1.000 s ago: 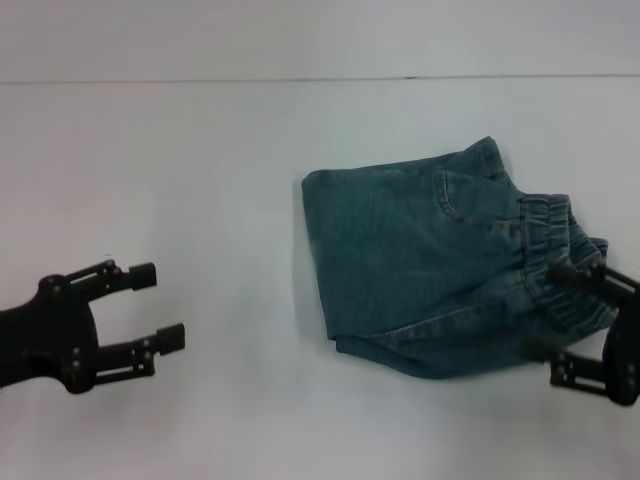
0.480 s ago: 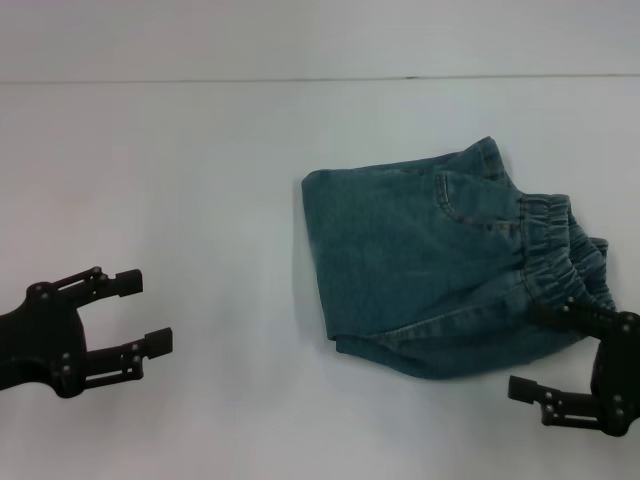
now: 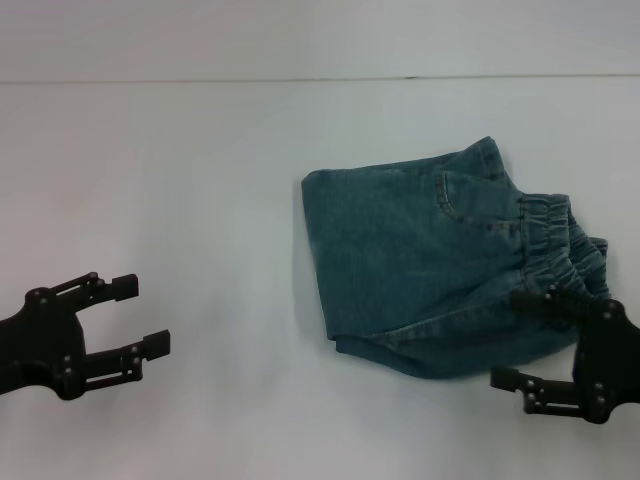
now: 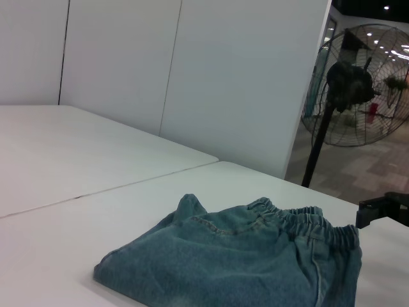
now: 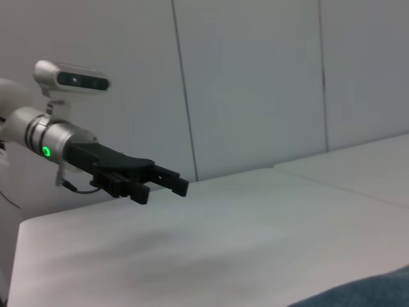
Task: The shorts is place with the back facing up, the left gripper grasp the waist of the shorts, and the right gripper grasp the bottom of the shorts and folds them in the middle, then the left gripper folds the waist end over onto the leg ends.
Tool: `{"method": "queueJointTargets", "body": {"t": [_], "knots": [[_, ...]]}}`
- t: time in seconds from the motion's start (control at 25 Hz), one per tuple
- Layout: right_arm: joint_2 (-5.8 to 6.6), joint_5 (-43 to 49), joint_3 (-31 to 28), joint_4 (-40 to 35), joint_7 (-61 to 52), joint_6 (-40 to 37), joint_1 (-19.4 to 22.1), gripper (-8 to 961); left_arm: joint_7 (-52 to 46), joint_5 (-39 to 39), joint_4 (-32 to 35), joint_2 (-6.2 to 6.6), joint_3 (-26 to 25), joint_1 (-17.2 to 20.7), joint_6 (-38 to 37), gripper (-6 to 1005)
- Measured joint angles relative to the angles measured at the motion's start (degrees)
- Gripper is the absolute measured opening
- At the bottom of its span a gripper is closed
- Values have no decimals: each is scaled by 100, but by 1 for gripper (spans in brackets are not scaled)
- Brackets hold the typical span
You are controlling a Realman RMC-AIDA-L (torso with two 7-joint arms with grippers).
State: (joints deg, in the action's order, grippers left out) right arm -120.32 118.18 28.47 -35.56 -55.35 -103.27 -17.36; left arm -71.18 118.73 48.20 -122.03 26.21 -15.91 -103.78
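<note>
The shorts (image 3: 420, 260) lie folded into a compact blue-green denim bundle right of the table's middle, and they also show in the left wrist view (image 4: 236, 262). Their ruffled elastic waist (image 3: 555, 250) lies on top at the right end; the left edge is a smooth fold. No leg hems or print show. My right gripper (image 3: 510, 340) stands open at the bundle's near right corner, its upper finger over the denim edge, holding nothing. My left gripper (image 3: 142, 316) is open and far to the left, also seen from the right wrist (image 5: 165, 187).
The white table (image 3: 200, 150) has a seam line running across its far side. White wall panels stand behind it. A large black floor fan (image 4: 358, 83) stands beyond the table's right end.
My right gripper still has its upper finger over the waistband's near end after dropping toward the near edge and shifting slightly left. My left gripper has drawn back a little to the left. The shorts have not moved.
</note>
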Motion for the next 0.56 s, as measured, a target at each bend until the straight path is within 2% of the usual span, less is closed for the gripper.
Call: {"method": "queueJointTargets", "body": {"t": [0.56], "knots": [[12,21,192,291,53,232,-365,907,13,1,-4,-33,-18,71,181,854]]}}
